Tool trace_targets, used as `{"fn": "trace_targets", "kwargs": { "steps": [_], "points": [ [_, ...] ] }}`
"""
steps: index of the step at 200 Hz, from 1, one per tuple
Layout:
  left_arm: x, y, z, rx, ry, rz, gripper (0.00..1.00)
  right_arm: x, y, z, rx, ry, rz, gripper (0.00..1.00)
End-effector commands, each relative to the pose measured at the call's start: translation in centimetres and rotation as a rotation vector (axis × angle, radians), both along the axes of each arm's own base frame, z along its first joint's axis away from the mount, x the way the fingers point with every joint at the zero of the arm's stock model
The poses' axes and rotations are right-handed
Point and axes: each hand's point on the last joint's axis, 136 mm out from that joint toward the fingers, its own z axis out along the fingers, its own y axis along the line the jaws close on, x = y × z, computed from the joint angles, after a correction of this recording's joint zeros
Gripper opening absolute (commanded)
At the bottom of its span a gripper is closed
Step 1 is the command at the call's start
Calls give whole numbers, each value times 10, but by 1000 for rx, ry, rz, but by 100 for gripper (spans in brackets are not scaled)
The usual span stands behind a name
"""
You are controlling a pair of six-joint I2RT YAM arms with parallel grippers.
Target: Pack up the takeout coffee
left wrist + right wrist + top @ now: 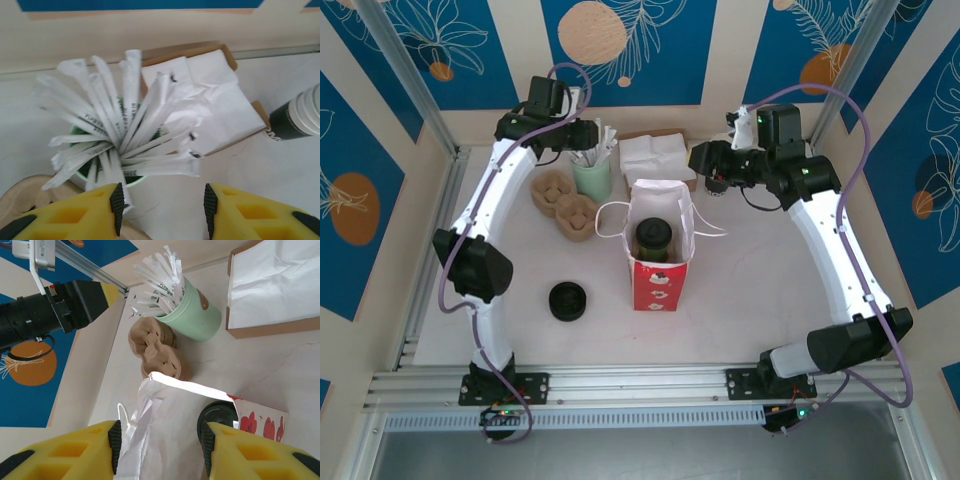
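The takeout coffee [653, 240] stands upright inside the red-and-white paper bag [660, 285] in the middle of the desk [750, 290]. Its round black lid shows through the bag's open top. The bag is upright, with its white handles splayed to either side.

The left hand [161, 200] hangs over the mint-green cup [591, 180] at the back of the desk. Its fingers are spread apart and grasp nothing. The paper-wrapped straws [125, 125] fan out of that cup just ahead of the fingertips, and one straw end lies close beside the left pad.

The right hand [159, 440] is released too, with a wide gap between its fingers. In its wrist view the white rim of the bag lies in that gap, but neither pad is pressed onto the paper. The coffee lid shows just beside the right finger.

A cardboard box of white napkins [655, 152] sits behind the bag. Brown pulp cup carriers [567, 205] lie in front of the straw cup, left of the bag. A low stack of black lids [568, 300] rests nearer the left arm's base. A stack of white-rimmed cups [295, 119] stands upright beside the napkin box.
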Motion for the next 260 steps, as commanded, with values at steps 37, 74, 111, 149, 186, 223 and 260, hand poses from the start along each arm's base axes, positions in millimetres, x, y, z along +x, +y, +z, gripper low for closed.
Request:
{"fn": "trace_targets", "kwargs": {
  "steps": [37,74,111,149,186,223,260],
  "points": [
    [4,-19,-13,76,-23,-120,42,-14,-3,11,1,-85,11,49],
    [4,-33,-23,98,-44,-214,41,-15,-4,6,-6,-82,13,49],
    [6,-37,-39,137,-32,-244,41,-16,-2,6,2,-80,22,49],
    [10,-38,-55,162,-19,-250,41,-15,-2,6,4,-84,22,49],
    [17,-37,-65,186,-17,-243,41,-16,-3,4,2,-78,19,48],
    [22,-36,-74,207,-10,-234,41,-16,-5,3,2,-77,17,48],
    [28,-32,-78,229,-15,-216,36,-16,-6,3,6,-75,15,49]
  ]
}}
